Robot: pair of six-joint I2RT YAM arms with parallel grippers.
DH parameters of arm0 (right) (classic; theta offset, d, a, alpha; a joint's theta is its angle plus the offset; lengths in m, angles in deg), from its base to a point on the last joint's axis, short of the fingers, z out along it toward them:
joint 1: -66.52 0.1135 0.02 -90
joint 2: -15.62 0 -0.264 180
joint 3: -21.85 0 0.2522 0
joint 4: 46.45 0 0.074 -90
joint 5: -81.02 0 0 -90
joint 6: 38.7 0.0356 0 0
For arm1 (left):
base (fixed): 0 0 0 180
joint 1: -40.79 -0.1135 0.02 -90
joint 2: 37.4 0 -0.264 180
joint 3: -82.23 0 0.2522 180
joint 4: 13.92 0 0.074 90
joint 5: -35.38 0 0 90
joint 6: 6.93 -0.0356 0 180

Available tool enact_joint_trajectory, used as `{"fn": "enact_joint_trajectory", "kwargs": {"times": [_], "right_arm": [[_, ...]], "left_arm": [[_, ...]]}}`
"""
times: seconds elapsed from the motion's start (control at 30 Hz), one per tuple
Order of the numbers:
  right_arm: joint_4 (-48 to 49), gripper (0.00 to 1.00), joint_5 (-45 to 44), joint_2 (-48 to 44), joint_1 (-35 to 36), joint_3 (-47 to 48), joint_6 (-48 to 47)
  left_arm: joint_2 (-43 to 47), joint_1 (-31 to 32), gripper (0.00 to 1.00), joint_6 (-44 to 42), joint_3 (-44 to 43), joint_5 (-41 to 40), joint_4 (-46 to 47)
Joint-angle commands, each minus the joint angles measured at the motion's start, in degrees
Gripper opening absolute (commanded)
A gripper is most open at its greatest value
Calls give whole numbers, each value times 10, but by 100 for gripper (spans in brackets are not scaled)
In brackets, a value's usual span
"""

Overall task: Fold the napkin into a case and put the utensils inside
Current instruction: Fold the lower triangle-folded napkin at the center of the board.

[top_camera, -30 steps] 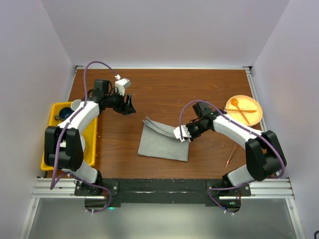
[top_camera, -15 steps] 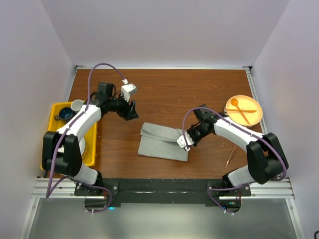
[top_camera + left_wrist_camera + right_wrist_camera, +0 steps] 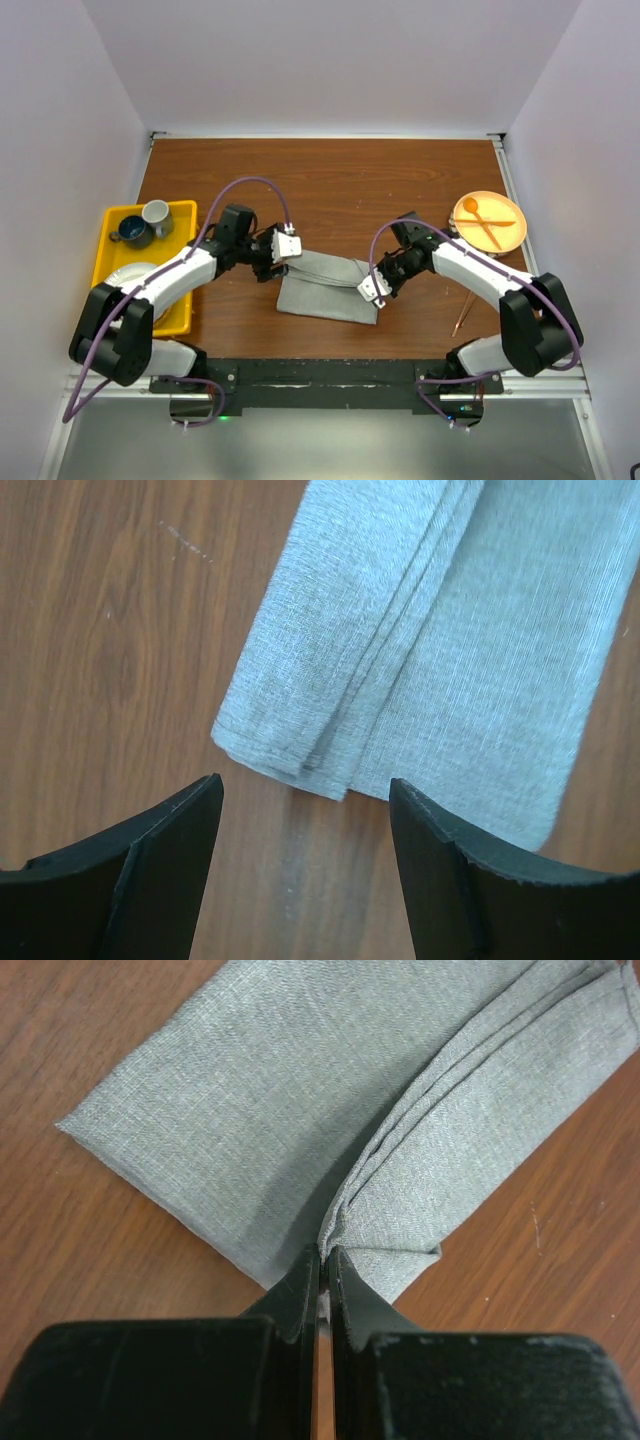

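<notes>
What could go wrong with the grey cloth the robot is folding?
The right gripper looks shut on the folded edge of the light-grey cloth napkin. If it moves off without opening, it could drag the fold apart. The left gripper hangs open at the napkin's layered corner. Closing there might catch only some layers and bunch them up.

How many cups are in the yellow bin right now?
2. A dark blue cup sits in the yellow bin's far left corner, with a grey cup just right of it. The left arm covers part of the bin, so more could be hidden.
</notes>
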Motion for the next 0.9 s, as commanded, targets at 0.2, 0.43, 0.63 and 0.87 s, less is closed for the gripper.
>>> {"fn": "enact_joint_trajectory", "kwargs": {"times": [0.2,0.43,0.63,0.87], "right_arm": [[7,0,-7,-10,3,-26,-30],[10,0,-12,-5,2,-21,-19],[14,0,-18,-3,3,-24,-18],[21,0,-34,12,2,-31,-17]], "left_arm": [[-46,56,65,-198,8,-22,65],[-93,75,52,-241,-19,-15,31],[-121,76,38,-241,-35,-13,7],[-131,78,17,-250,-46,-9,-36]]}}
